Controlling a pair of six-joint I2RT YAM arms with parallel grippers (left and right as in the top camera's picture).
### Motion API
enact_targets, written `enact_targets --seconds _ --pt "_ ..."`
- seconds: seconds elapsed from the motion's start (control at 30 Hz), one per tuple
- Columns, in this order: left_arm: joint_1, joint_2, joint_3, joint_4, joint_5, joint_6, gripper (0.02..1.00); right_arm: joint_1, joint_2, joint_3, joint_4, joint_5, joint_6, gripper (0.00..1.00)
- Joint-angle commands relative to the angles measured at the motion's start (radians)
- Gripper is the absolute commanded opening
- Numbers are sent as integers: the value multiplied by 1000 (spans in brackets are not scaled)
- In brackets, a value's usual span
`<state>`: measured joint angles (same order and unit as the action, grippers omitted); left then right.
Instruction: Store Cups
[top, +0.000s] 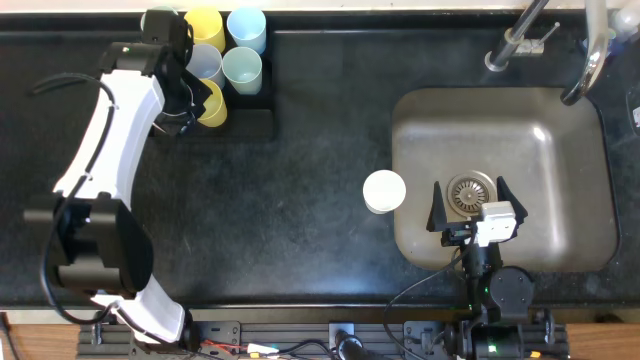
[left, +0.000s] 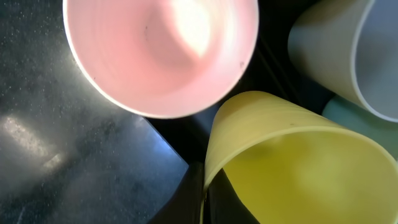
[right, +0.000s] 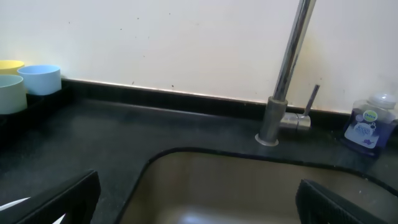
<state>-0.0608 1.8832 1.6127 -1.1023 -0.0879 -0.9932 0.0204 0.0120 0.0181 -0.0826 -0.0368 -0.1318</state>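
Note:
Several cups stand in a black tray (top: 255, 122) at the counter's back left: a yellow one (top: 205, 25), a light blue one (top: 246, 28), a grey-blue one (top: 205, 62) and a teal one (top: 242, 70). My left gripper (top: 190, 105) is at the tray's near left side, shut on the rim of a tilted yellow cup (top: 212, 103). The left wrist view has that yellow cup (left: 298, 168) pinched in the left gripper (left: 205, 199), beside a pink cup (left: 161, 50). A white cup (top: 384, 191) stands alone on the counter by the sink. My right gripper (top: 470, 205) is open over the sink.
The steel sink (top: 560, 120) takes up the right side, with a faucet (right: 283, 81) behind it and a soap bottle (right: 370, 124) at the far right. Dark counter (top: 300, 230) lies bare between the tray and the sink.

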Motion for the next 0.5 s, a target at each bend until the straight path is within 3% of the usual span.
enact_targets --seconds 0.03,0.47,0.5 --pt "5 42 4 5 -26 -11 36 -1 -6 -13 6 4 -3 996" --pt "7 77 4 24 -27 -10 38 -1 -6 -13 6 4 -3 996" --pt "7 77 4 24 -27 -10 165 -1 -6 -13 6 4 -3 996"
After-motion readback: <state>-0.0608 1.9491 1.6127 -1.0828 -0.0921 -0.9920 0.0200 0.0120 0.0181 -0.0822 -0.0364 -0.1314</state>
